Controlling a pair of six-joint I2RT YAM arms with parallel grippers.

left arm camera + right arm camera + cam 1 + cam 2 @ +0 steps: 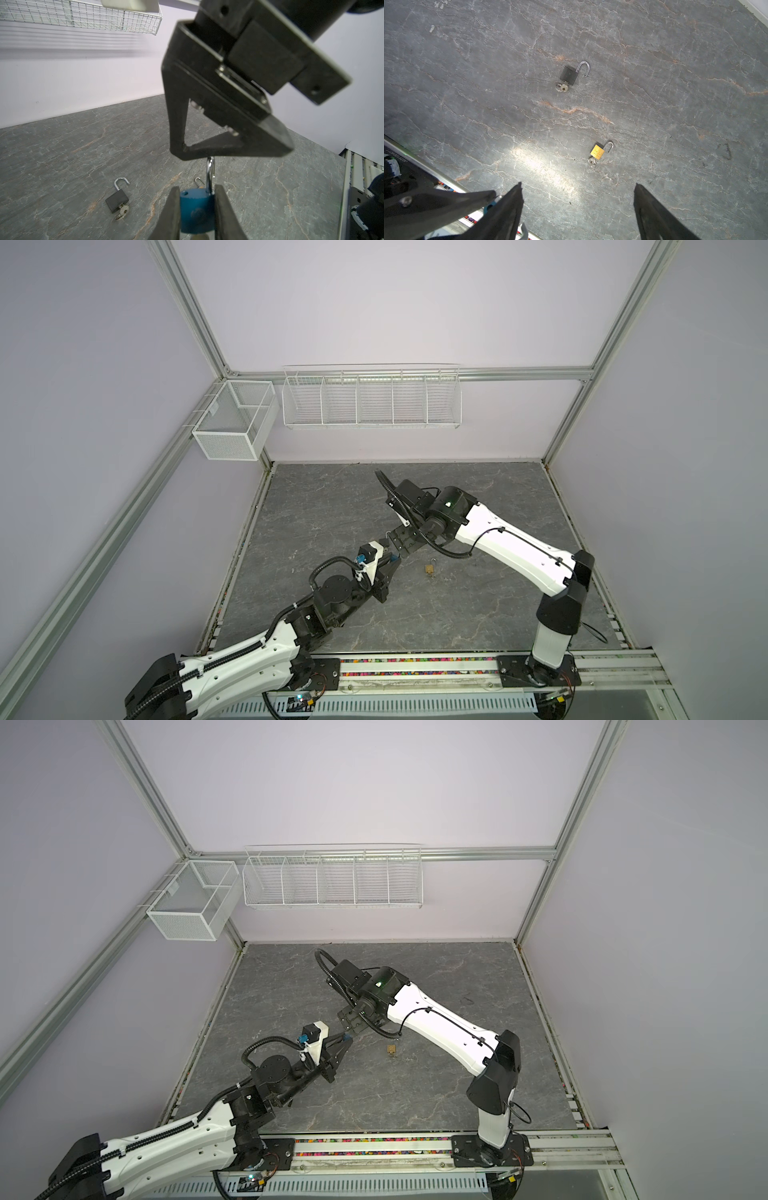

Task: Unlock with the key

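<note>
- Fingers of the left arm [173,209] clench a blue padlock with a silver shackle [195,209], held off the grey marbled tabletop [62,155] over its middle.
- Right fingers [652,212] are spread wide and empty, right beside that shackle's top.
- Black padlock [568,75] and brass padlock [597,152] lie nearby, shackles open, keys [564,89] inserted.

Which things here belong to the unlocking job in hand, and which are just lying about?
In the job: blue padlock, clamped in the left gripper; right gripper, open, near its shackle.

Lying about: black padlock and brass padlock on the table, both already open; wire rack; mesh basket.
</note>
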